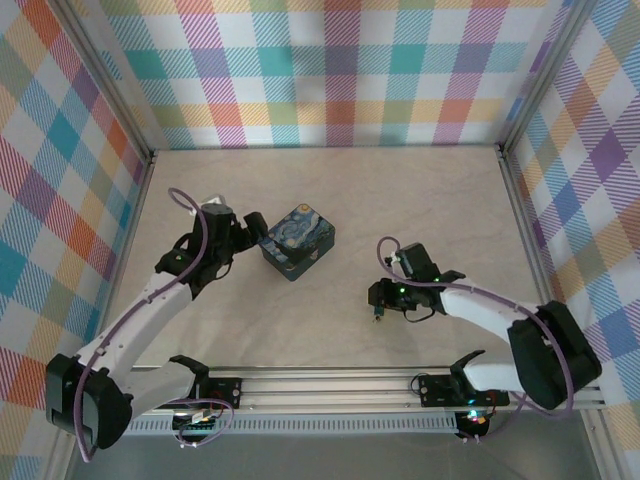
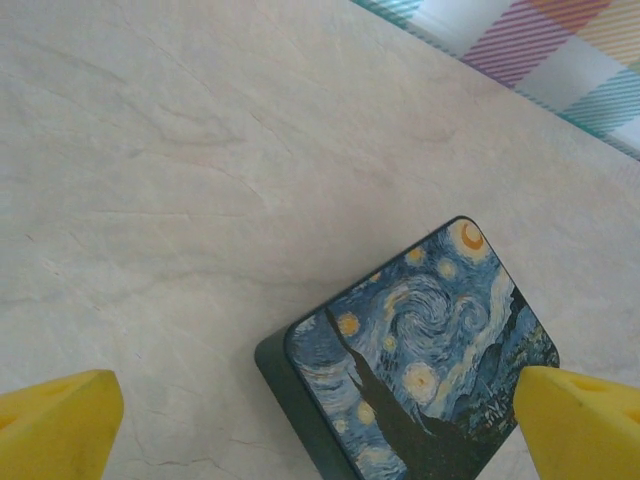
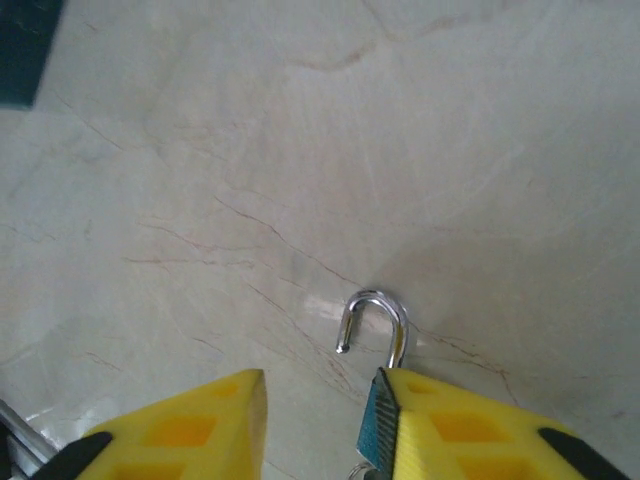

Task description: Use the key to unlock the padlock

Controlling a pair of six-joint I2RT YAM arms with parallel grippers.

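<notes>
The padlock [image 3: 377, 425] stands between my right gripper's [image 3: 315, 420] fingers, its blue body against the inner face of the right finger [image 3: 460, 430]. Its silvery shackle [image 3: 385, 305] sticks up past the fingertips with one end free of the body. The left finger [image 3: 190, 430] stands apart from the padlock, so the jaws are open. A sliver of silvery metal shows under the body; I cannot tell whether it is the key. In the top view the right gripper [image 1: 378, 308] points down at the table's middle. My left gripper [image 2: 320, 425] is wide open to the left of the painted tin [image 2: 420, 350], well above its top.
The blue-and-yellow painted tin [image 1: 298, 241] sits on the pale marbled table [image 1: 420, 200] left of centre, with the left gripper [image 1: 255, 232] at its left corner. Checked walls enclose the table on three sides. An aluminium rail [image 1: 330, 385] runs along the near edge.
</notes>
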